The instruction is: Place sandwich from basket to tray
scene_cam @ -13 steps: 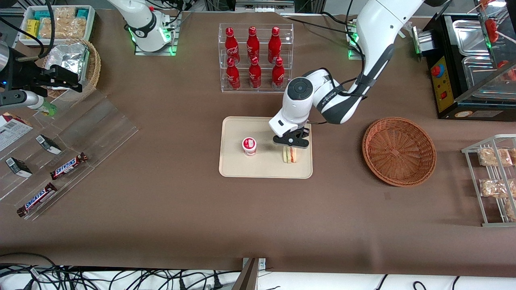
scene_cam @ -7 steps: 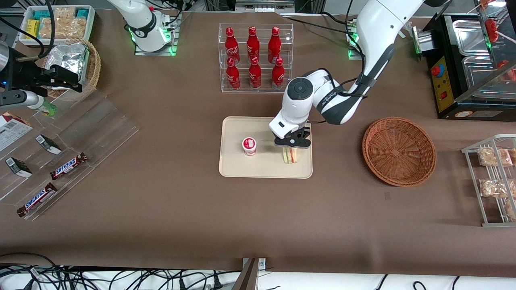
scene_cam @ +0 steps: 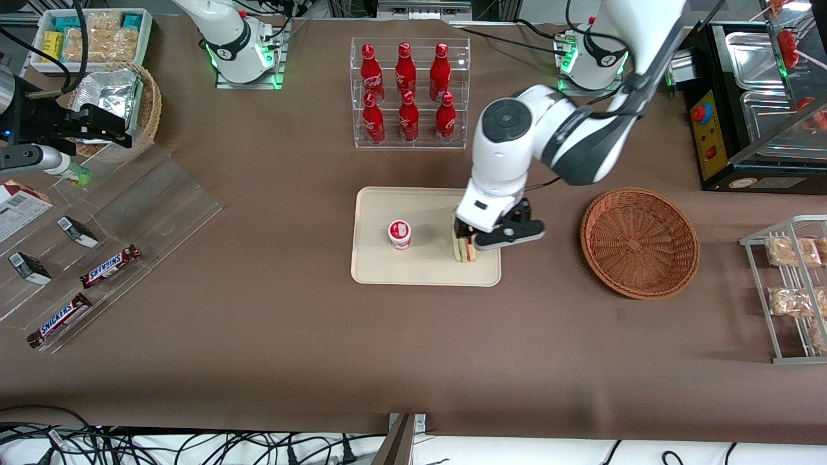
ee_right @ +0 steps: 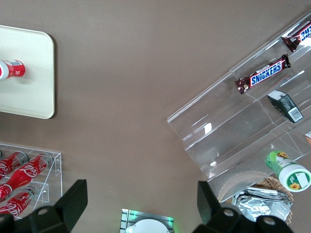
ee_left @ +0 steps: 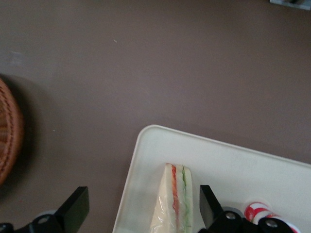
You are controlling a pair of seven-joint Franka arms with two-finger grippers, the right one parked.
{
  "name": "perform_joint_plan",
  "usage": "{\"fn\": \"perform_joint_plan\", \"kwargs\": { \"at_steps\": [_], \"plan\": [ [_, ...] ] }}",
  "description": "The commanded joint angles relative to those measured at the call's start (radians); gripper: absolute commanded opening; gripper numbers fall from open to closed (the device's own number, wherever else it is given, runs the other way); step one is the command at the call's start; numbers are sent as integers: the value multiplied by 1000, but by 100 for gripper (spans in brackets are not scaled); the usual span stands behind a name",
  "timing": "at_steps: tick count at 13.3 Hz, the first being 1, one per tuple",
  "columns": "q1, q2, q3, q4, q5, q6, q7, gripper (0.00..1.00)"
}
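resting upright on the tray [scene_cam: 375,268], centre frame, the sandwich [scene_cam: 462,250] lay beneath the raised gripper [scene_cam: 492,237], fingers spread wide, empty.

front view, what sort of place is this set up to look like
Probably a mock snack counter in a robot lab: a rack of red soda bottles, Snickers bars on clear shelving, and a sandwich on a tray. The gripper is open, above the sandwich.

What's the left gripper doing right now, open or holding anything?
Left gripper: jaws open and holding nothing, raised above the tray edge nearest the basket; the sandwich stands released on the tray.
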Motion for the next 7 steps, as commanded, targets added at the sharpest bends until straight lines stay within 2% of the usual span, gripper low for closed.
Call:
{"fn": "perform_joint_plan", "kwargs": {
  "at_steps": [1,3,7],
  "plan": [
    [63,-100,-4,24,-81,-89,-5,100],
    [109,-174,-5,25,-127,-152,9,100],
    [240,-271,-4,26,-277,-253,252,100]
  ]
}}
